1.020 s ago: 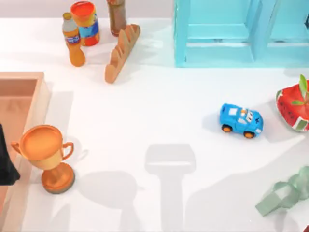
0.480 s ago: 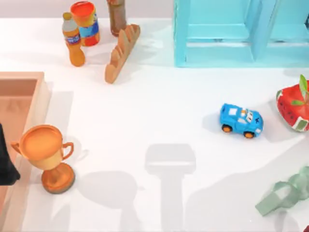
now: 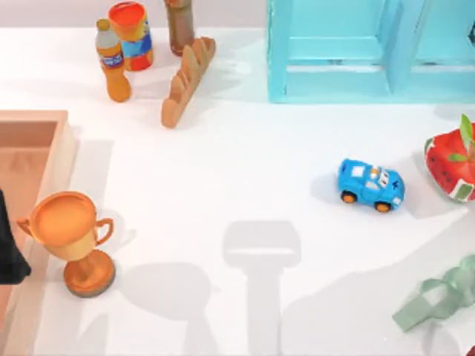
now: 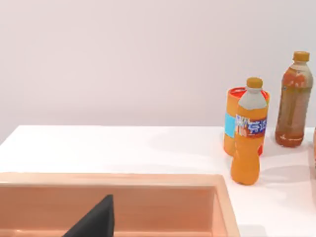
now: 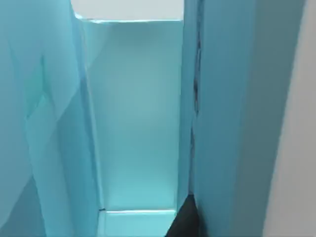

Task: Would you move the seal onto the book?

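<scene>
Left end effector (image 3: 9, 252) is seen at the tabletop (image 3: 237, 170) left edge, over a wooden tray (image 3: 37, 122), near a trophy (image 3: 70, 237); state cannot be told | right end effector (image 5: 185, 222) is faced by a blue shelf (image 5: 133, 123); state cannot be told

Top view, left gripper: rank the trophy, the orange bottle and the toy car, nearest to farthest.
From the left gripper, at the top view's left edge:
1. the trophy, just beside it on the left side.
2. the orange bottle, at the back left.
3. the toy car, on the right half.
</scene>
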`<action>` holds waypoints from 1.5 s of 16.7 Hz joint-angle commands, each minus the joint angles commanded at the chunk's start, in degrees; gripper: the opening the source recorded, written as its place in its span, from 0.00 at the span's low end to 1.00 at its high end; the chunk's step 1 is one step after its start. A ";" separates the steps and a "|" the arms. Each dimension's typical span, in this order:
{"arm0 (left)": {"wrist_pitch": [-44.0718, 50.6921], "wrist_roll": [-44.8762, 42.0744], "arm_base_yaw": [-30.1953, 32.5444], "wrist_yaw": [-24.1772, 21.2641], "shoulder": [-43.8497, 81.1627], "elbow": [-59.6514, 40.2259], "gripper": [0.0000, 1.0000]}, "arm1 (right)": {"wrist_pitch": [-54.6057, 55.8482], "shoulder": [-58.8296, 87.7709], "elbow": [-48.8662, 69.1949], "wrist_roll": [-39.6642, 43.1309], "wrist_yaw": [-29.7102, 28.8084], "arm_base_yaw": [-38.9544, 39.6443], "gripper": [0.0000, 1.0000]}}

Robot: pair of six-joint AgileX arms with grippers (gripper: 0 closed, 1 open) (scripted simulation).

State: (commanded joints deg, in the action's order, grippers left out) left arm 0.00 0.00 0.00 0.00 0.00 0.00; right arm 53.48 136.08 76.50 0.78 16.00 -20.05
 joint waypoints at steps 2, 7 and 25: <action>0.00 0.00 0.00 0.00 0.00 0.00 1.00 | -2.54 -4.34 -2.29 -0.14 1.14 -0.94 0.00; 0.00 0.00 0.00 0.00 0.00 0.00 1.00 | -13.47 -24.51 -12.35 -0.15 5.54 -4.59 0.00; 0.00 0.00 0.00 0.00 0.00 0.00 1.00 | -30.86 -58.39 -27.10 2.13 11.33 -10.30 0.00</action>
State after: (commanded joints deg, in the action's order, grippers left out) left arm 0.00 0.00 0.00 0.00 0.00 0.00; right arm 22.62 77.69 49.40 2.92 27.34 -30.34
